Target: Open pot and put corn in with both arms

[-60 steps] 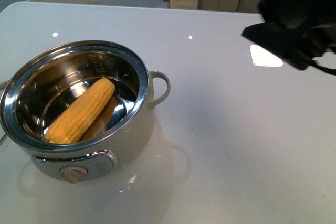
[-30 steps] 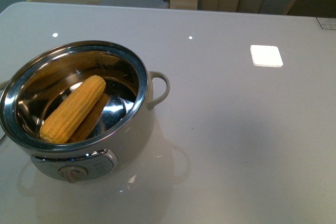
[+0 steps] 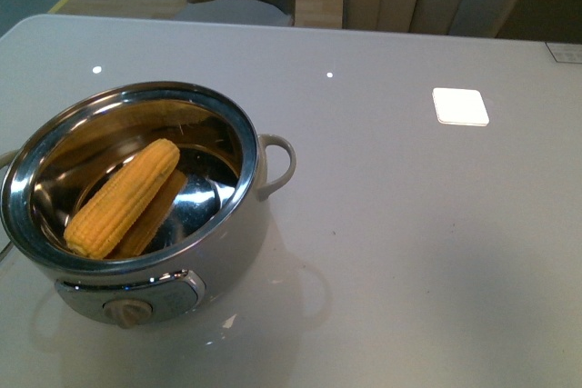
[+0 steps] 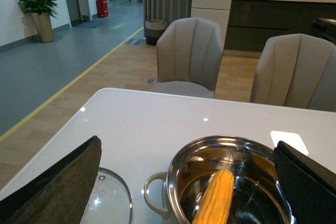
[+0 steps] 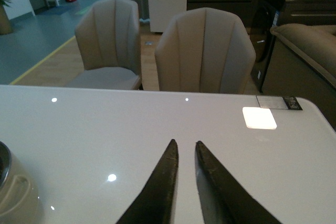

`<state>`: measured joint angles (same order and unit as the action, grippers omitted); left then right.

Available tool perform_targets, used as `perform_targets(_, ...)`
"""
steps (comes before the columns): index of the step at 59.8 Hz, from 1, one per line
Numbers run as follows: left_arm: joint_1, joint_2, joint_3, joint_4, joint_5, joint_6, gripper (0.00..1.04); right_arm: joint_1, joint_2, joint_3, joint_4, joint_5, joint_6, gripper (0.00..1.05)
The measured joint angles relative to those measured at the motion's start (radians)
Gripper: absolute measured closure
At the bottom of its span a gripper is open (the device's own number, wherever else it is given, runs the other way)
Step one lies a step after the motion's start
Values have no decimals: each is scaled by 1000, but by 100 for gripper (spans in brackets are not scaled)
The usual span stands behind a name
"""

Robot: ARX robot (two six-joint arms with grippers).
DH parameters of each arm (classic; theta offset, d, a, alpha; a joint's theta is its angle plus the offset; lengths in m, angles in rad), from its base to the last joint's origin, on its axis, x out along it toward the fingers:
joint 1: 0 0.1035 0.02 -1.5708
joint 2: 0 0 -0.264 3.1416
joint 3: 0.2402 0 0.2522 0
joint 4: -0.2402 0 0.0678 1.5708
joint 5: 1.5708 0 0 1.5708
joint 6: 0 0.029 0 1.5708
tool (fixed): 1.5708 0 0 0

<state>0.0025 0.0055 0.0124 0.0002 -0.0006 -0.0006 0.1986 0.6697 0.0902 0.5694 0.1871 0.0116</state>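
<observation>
Now corn (image 4: 216, 199) in pot (image 4: 181, 166), clear of wide-spread left tool (image 4: 184, 182) fingers

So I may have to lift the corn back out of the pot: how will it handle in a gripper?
The corn looks stiff, so it should lift in one piece. Its round shape and the shiny steel floor of the pot suggest it may roll or slide if nudged. The bumpy kernels probably give some grip.

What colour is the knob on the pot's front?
Beige, on the pot; the knob shows best in the front view.
</observation>
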Motion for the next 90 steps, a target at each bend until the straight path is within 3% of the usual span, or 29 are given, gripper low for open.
perform_targets(16, 0, 0, 0, 0, 0, 0, 7, -84, -157, -47, -110, -79, -5, 103)
perform_targets(21, 0, 0, 0, 0, 1, 0, 7, -163, -192, -71, -108, -177, -6, 103)
perform_targets(26, 0, 0, 0, 0, 0, 0, 7, -192, -219, -73, -123, -181, -6, 103)
perform_targets(73, 0, 0, 0, 0, 0, 0, 7, -195, -495, -73, -394, -185, -6, 103)
perform_targets(79, 0, 0, 0, 0, 0, 0, 7, -195, -626, -72, -554, -185, -6, 103)
perform_targets(90, 0, 0, 0, 0, 0, 0, 7, -195, -662, -72, -567, -185, -6, 103)
